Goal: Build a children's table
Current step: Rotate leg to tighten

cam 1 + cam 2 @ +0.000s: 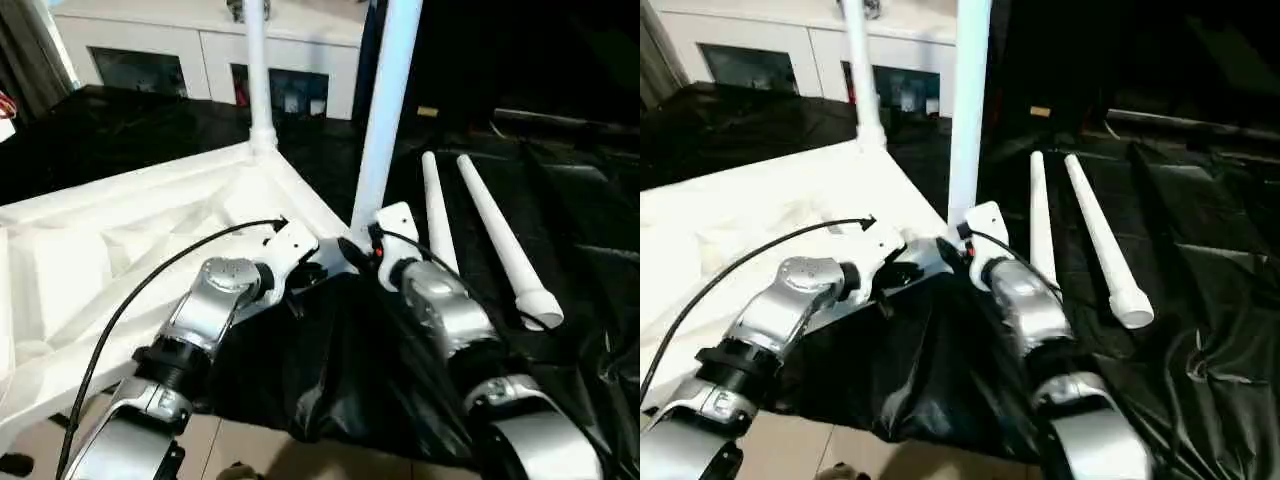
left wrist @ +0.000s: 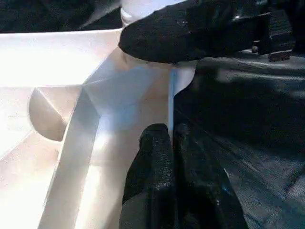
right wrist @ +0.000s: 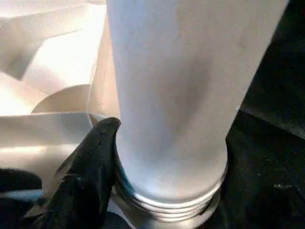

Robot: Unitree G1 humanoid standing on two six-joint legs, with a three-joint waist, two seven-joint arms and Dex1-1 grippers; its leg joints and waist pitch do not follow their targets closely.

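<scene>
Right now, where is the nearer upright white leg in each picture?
Left eye view: leg just right of centre, running off the top.
Right eye view: centre, likewise.
Left wrist view: upper edge, its base alone.
Right wrist view: close up, mid-picture.
Shared landmark: the tabletop corner under it.

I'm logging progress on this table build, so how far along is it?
One leg already stands in the far corner of the upturned table top. The right gripper grips a second leg at the near corner socket, threads still showing; the left gripper pinches the rim. Two legs lie on the black sheet.
</scene>
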